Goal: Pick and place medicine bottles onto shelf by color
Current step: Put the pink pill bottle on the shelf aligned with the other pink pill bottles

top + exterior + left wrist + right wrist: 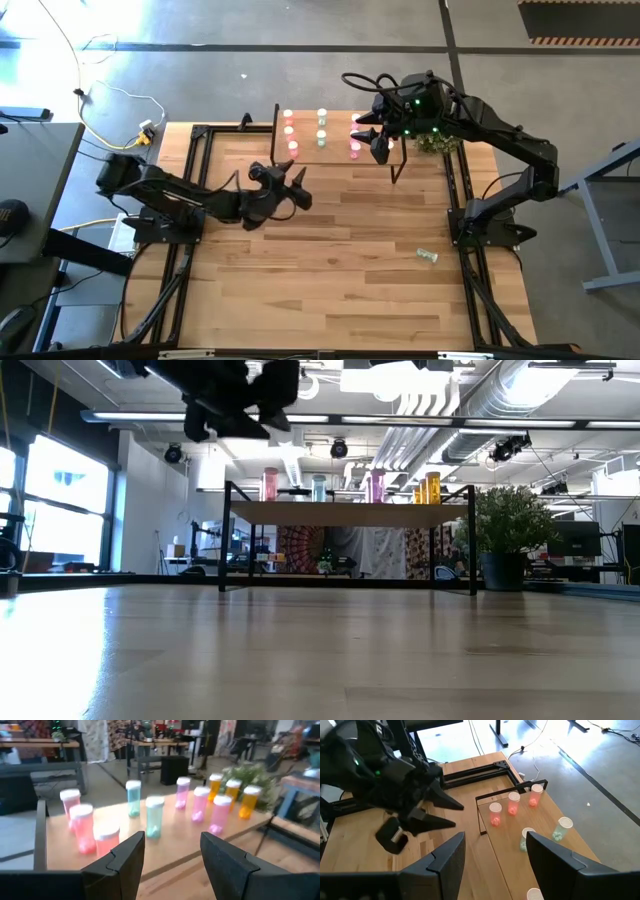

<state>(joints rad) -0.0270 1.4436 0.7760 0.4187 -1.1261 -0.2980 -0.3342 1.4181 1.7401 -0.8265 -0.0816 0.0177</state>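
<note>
Bottles (pixel 153 817) stood grouped by color on the shelf (pixel 340 152). One bottle (pixel 428 256) lay well away. Left gripper (pixel 297 187), near the shelf, and right gripper (pixel 378 135), above it, were open, empty.

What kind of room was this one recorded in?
Probably an open lab or workshop: exposed ceiling ducts overhead, a bare concrete floor with loose cables, and other desks beyond the plank table.
</note>
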